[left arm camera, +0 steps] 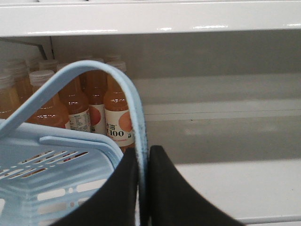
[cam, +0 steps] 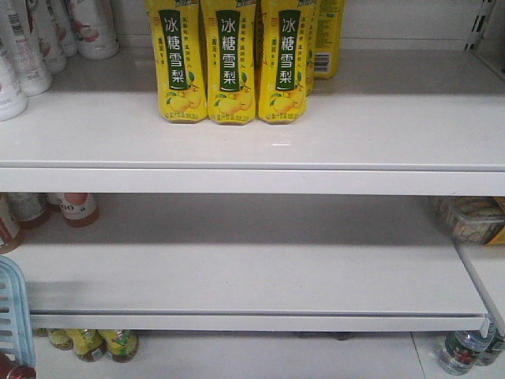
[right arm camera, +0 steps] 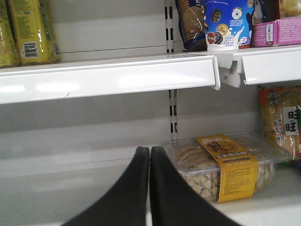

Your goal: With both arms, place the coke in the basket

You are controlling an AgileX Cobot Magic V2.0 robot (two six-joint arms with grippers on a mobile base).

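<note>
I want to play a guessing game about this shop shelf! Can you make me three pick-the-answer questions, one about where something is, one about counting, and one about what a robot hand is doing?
1. Where is the clear box of snacks?
A. top shelf
B. lower shelf, right of the right gripper
C. in the basket

2. How many yellow pear drink bottles stand in the front row?
A. three
B. one
C. six

3. What is the left gripper doing?
A. open, empty
B. shut on a bottle
C. shut on the basket handle

Answers: 1 B, it lies beside the fingers. 2 A, three labels face front. 3 C, the blue handle runs between its fingers.
</note>
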